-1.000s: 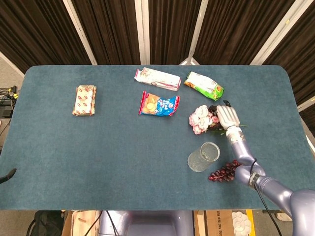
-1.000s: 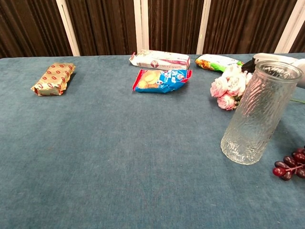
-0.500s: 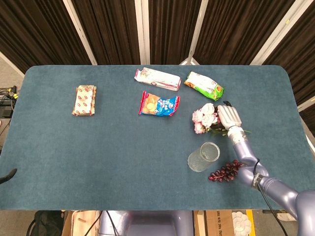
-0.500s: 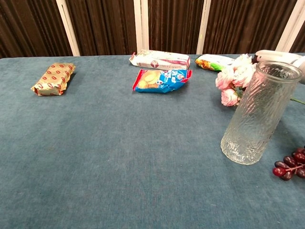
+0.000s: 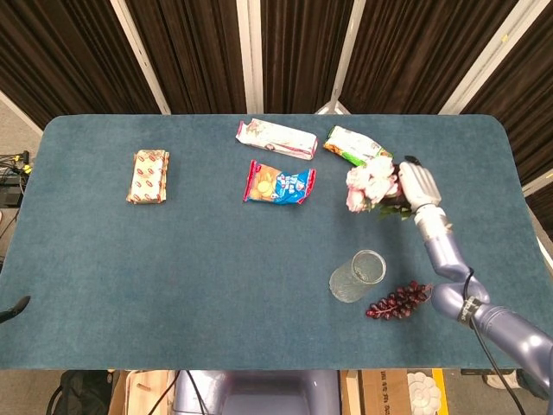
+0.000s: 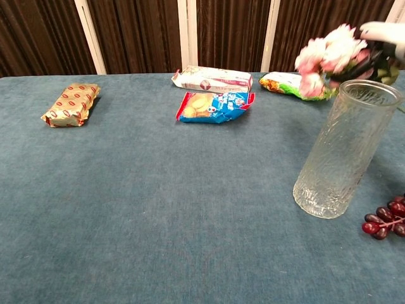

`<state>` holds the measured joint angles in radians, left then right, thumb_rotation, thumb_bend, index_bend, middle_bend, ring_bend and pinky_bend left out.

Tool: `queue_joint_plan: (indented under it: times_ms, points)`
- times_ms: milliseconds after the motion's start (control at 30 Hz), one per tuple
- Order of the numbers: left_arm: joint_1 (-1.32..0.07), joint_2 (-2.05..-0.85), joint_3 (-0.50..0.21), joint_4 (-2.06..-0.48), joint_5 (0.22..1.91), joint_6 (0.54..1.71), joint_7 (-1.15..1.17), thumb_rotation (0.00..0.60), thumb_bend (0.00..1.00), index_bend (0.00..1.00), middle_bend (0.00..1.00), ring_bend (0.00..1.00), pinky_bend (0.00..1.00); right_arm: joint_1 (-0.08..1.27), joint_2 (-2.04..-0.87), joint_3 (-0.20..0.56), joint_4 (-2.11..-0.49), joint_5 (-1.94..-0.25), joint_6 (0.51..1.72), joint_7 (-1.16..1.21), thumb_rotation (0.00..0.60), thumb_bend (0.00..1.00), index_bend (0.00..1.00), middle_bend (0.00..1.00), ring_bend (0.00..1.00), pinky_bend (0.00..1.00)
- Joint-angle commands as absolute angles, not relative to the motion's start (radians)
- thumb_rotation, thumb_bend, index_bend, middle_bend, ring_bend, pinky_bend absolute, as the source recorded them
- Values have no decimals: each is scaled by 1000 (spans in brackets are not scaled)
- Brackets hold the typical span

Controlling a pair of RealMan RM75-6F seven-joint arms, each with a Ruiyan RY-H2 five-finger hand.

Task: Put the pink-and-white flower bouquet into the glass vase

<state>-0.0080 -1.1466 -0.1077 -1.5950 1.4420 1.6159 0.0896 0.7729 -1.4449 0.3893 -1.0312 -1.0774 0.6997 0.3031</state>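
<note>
My right hand [image 5: 418, 184] holds the pink-and-white flower bouquet [image 5: 370, 181] up in the air, blooms pointing left. In the chest view the bouquet [image 6: 329, 58] hangs above and behind the rim of the glass vase [image 6: 345, 149], and only a bit of the right hand [image 6: 384, 31] shows at the top right edge. The glass vase [image 5: 358, 276] stands upright and empty on the table, nearer to me than the hand. Only a dark fingertip of my left hand is in sight, at the left edge of the head view.
Dark grapes [image 5: 397, 301] lie just right of the vase. Snack packets lie beyond: a green one [image 5: 350, 145], a white one [image 5: 276, 138], a blue one [image 5: 278, 183]. A tan packet [image 5: 148, 175] sits far left on the blue table [image 5: 173, 268].
The right hand has lifted the bouquet off the table, carrying it up and away from me; the blooms rose from beside the vase to above its rim.
</note>
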Motion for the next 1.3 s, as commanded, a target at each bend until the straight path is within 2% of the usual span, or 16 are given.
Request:
queue_joint_plan:
  times_ms: [33,167,333,633,767,1100,1300]
  points:
    - [-9,-1148,-108,-1595,1442,1615,91,600,154,83,32,0,24,768,-1389,451,-1037,-1061,716,380,600,347,612,582,567,99]
    - [-10,-1149,-108,-1595,1442,1613,92,600,154,83,32,0,24,743,-1303,529,-1090,-1021,712,502,600,348,612,582,567,99]
    - [-12,-1151,-106,-1596,1446,1613,93,600,154,83,32,0,24,674,-1125,606,-1258,-976,636,641,600,347,612,582,567,99]
    - [-25,-1158,-100,-1589,1458,1595,97,600,155,83,32,0,24,539,-828,727,-1675,-865,714,685,600,378,626,582,567,99]
    - [-26,-1168,-106,-1571,1471,1614,101,600,155,86,33,0,24,515,-729,747,-1832,-811,744,645,600,378,626,582,568,99]
    - [-6,-1156,-119,-1566,1470,1658,26,600,155,87,33,0,24,599,-684,723,-2001,-658,742,562,600,377,626,582,567,98]
    - [-1,-1153,-123,-1562,1475,1673,-5,600,154,87,31,0,24,718,-651,749,-2068,-370,847,510,600,377,629,582,567,98]
